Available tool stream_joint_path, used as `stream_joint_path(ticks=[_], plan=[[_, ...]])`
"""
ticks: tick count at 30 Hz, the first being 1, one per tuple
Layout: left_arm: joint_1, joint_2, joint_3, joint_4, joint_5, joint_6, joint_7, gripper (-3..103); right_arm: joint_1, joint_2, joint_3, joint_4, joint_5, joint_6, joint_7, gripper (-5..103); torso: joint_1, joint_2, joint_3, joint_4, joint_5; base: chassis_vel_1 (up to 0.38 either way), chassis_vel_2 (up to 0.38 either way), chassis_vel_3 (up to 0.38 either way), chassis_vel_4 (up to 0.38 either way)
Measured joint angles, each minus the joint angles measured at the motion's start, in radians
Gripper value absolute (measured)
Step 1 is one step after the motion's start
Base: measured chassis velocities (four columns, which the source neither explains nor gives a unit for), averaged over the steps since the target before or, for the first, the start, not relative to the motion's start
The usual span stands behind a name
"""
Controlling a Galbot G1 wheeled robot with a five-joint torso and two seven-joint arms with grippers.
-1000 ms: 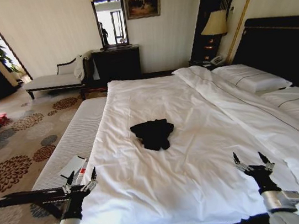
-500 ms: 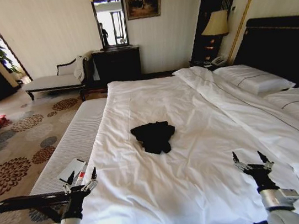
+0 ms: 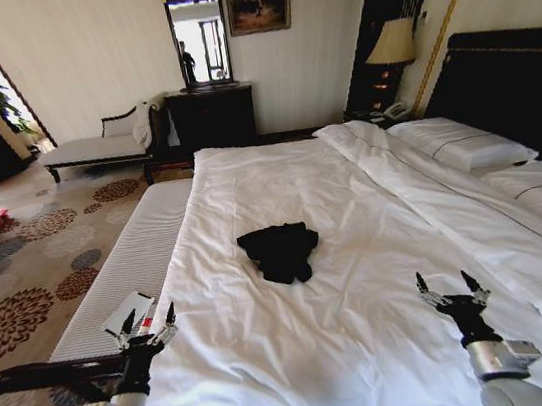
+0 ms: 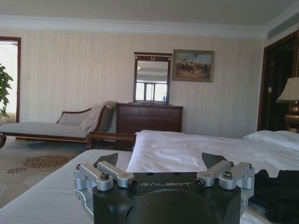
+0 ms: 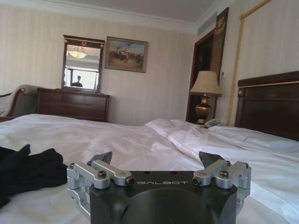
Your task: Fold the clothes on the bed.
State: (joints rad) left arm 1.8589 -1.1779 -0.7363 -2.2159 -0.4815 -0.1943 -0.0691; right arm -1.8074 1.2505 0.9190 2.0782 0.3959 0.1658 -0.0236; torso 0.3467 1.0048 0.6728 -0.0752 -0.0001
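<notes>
The top (image 3: 280, 251) lies crumpled mid-frame on the bed (image 3: 352, 202). The left gripper (image 3: 147, 326) at lower left and the right gripper (image 3: 451, 291) at lower right hover with fingers spread, empty.

Head view: from high at a long side of the bed (image 3: 353, 212), looking forward and down.
Left wrist view: low, just behind the left end effector (image 4: 163, 175), facing the mirror (image 4: 152, 77) wall.
Right wrist view: low, behind the right end effector (image 5: 158, 169).
Shared: mirror, painting (image 5: 125, 54), black clothes (image 3: 280, 250).
</notes>
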Motion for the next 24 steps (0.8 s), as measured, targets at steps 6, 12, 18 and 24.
stream_joint_path(ticks=[6, 12, 18, 24], plan=[[-0.092, 0.052, 0.035, 0.008, -0.030, 0.058, -0.045, 100, 0.012, -0.099, -0.037, 0.055, 0.094, -0.071, -0.032, 100, 0.000, 0.000, 0.000, 0.0000, 0.0000, 0.000, 0.000, 0.000, 0.000], [-0.248, 0.138, 0.129, 0.041, -0.105, 0.184, -0.130, 100, 0.066, -0.290, -0.077, 0.072, 0.226, -0.160, -0.034, 100, 0.000, 0.000, 0.000, -0.0002, 0.0001, 0.000, 0.000, 0.000, 0.000], [-0.352, 0.205, 0.213, 0.092, -0.193, 0.240, -0.168, 100, 0.149, -0.389, -0.120, 0.058, 0.417, -0.240, -0.022, 100, 0.000, 0.000, 0.000, 0.0001, -0.0001, 0.000, 0.000, 0.000, 0.000], [-0.425, 0.297, 0.292, 0.143, -0.254, 0.254, -0.166, 100, 0.286, -0.492, -0.191, -0.007, 0.575, -0.299, -0.013, 100, 0.000, 0.000, 0.000, 0.0002, 0.0003, 0.000, 0.000, 0.000, 0.000]])
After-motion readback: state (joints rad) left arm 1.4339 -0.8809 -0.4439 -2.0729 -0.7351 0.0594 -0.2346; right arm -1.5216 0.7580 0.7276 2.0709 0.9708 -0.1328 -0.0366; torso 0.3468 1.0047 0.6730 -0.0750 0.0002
